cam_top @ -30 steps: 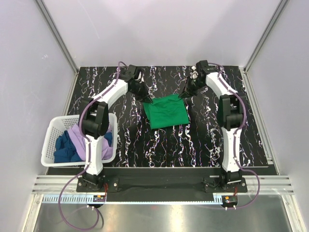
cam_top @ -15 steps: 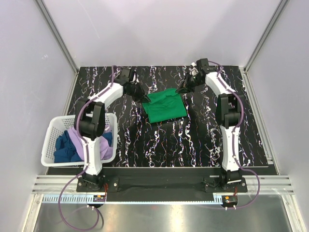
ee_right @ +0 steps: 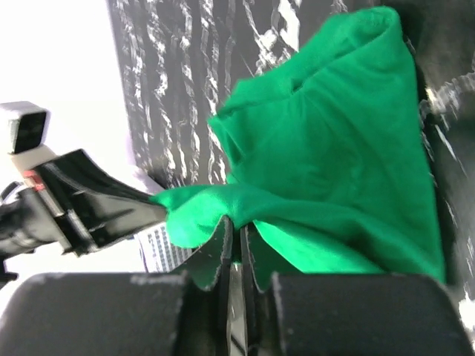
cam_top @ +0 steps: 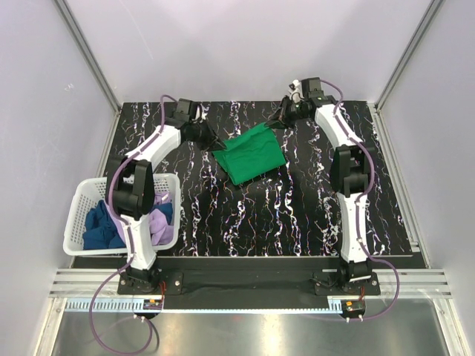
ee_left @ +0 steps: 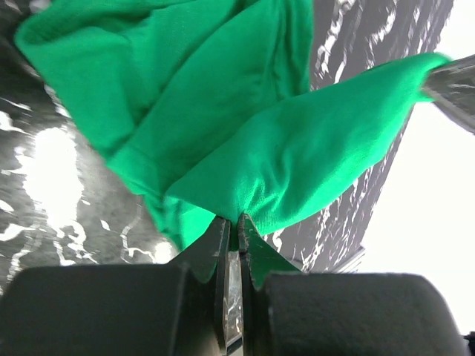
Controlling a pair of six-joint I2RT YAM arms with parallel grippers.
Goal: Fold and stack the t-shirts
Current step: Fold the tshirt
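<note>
Where the black, white-veined table (cam_top: 297,215) lies nearest the arm bases, a white plastic lattice basket (cam_top: 76,196) is seen at the left, with a lilac cloth t-shirt (cam_top: 159,224) and a dark blue cloth t-shirt (cam_top: 96,226) bundled inside. Farther back, a bright green cloth t-shirt (cam_top: 251,154) is spread mid-table. Its far edge is raised, one corner pinched in the closed left gripper (ee_left: 232,222) and the other in the closed right gripper (ee_right: 239,226).

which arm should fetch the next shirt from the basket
Left, probably: the basket with the lilac shirt and dark blue shirt sits by its base, far from the right arm; left gripper and right gripper both pinch the green shirt.
</note>
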